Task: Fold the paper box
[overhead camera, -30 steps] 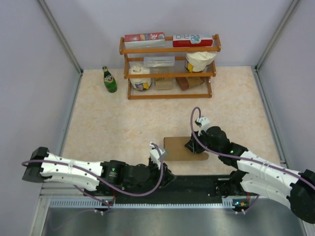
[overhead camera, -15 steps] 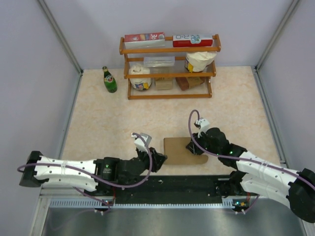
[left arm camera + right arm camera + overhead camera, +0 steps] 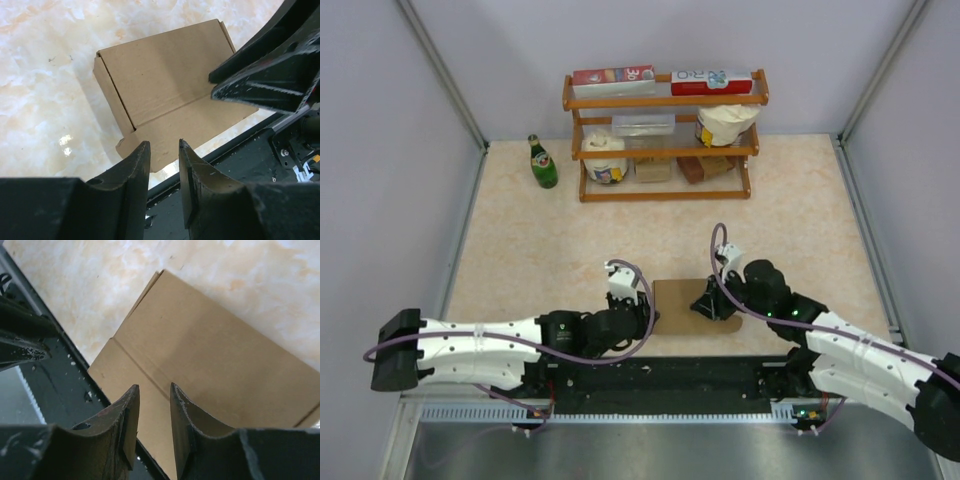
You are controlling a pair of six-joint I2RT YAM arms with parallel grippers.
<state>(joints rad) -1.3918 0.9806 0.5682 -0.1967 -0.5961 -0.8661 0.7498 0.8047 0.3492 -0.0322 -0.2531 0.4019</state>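
The paper box (image 3: 677, 303) lies flat on the table as a kraft-brown sheet with a crease and a folded side flap at its left end (image 3: 165, 85) (image 3: 210, 350). My left gripper (image 3: 646, 318) (image 3: 164, 148) hovers at the sheet's near-left corner, its jaws a narrow gap apart and empty. My right gripper (image 3: 713, 306) (image 3: 153, 388) hangs over the sheet's right part, right above the crease, jaws also slightly apart with nothing between them. In the left wrist view the right gripper (image 3: 260, 85) shows as a dark wedge over the sheet's far end.
A wooden shelf (image 3: 665, 140) at the back holds red-and-white cartons, a paper roll and bags. A green bottle (image 3: 542, 163) stands left of it. A black strip (image 3: 710, 375) runs along the near table edge, just under the sheet.
My left arm has swung out from the near edge and come forward, bringing its gripper to the sheet's left end. The right gripper has shifted slightly over the sheet.
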